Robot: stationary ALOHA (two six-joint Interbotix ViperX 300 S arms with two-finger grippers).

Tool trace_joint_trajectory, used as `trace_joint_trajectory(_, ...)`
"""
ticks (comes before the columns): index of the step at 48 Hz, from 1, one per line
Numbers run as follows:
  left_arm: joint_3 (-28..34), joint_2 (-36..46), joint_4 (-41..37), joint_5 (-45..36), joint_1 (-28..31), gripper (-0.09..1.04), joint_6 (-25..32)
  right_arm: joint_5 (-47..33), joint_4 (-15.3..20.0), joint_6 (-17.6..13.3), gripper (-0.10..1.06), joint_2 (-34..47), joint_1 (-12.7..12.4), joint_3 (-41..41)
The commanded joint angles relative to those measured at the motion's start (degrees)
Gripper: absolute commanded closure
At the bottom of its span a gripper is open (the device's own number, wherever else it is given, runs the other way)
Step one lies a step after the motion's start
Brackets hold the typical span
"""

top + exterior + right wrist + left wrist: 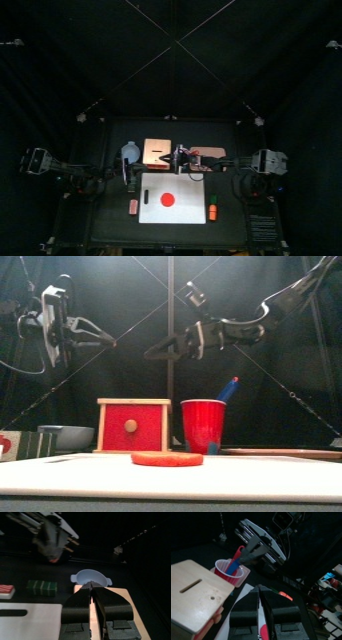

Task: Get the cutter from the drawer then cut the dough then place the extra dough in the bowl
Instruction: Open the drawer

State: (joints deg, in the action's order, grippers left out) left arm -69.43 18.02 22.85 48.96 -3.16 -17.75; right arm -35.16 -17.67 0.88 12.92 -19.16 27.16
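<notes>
The pale wooden box [134, 424] stands behind the white cutting board [174, 474], and its red drawer front [132, 426] is closed. A flat red dough disc [170, 199] lies on the board. The blue-grey bowl [91, 577] sits beside the box. No cutter shows in any view. My right gripper [89, 585] hangs shut and empty above the box, near the red cup [203, 424]. My left gripper [261, 591] is raised at the left, shut on nothing.
The red cup [230, 571] holds a blue toy knife [236, 558]. A pink tray [209, 153] lies at the back right. A dark green sushi roll [41, 587] and a red-and-white toy [5, 589] lie beside the board. Small toys [211, 211] flank the board.
</notes>
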Motion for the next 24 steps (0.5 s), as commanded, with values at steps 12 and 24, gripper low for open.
trace_joint_trajectory(12, 5.80, -10.46, 6.42, 0.53, -0.26, 0.00, -10.28, 3.60, -1.41, 0.00, 0.94, 6.77, -2.11, -8.44)
trace_joint_trajectory(24, 7.29, -14.41, 16.17, 0.44, -0.09, 0.00, -15.73, 6.50, -1.67, 0.00, 0.94, 8.09, -2.11, -8.09)
